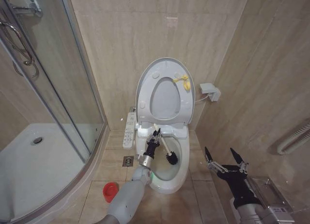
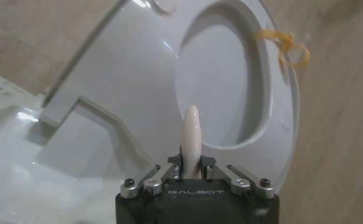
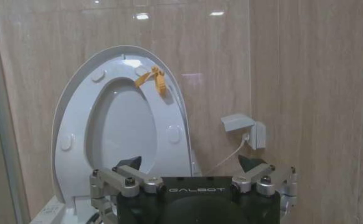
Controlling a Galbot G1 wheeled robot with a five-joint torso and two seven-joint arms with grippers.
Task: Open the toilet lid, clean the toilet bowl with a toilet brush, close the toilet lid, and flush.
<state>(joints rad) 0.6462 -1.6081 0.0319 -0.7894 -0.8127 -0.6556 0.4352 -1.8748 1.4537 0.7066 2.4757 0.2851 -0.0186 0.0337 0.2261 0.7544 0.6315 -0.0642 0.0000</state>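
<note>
left end effector [image 1: 156,133] clamps the toilet brush [image 1: 164,149] inside the toilet bowl [image 1: 180,178] to scrub; right end effector [image 1: 224,160] (spread apart) waits beside the bowl.

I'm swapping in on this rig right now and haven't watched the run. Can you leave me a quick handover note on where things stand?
Left gripper: shut on the toilet brush, over the toilet bowl; the dark bristle head is down inside the bowl.
Right gripper: open, holding nothing, to the right of the toilet above the floor.
Toilet lid: raised, upright against the wall, with the seat up too; yellow loop tag near the top.
Red brush holder: on the floor, left of the bowl.
Done: lid open, brush picked up and in the bowl.
Left: finish scrubbing, close the lid, flush.
</note>
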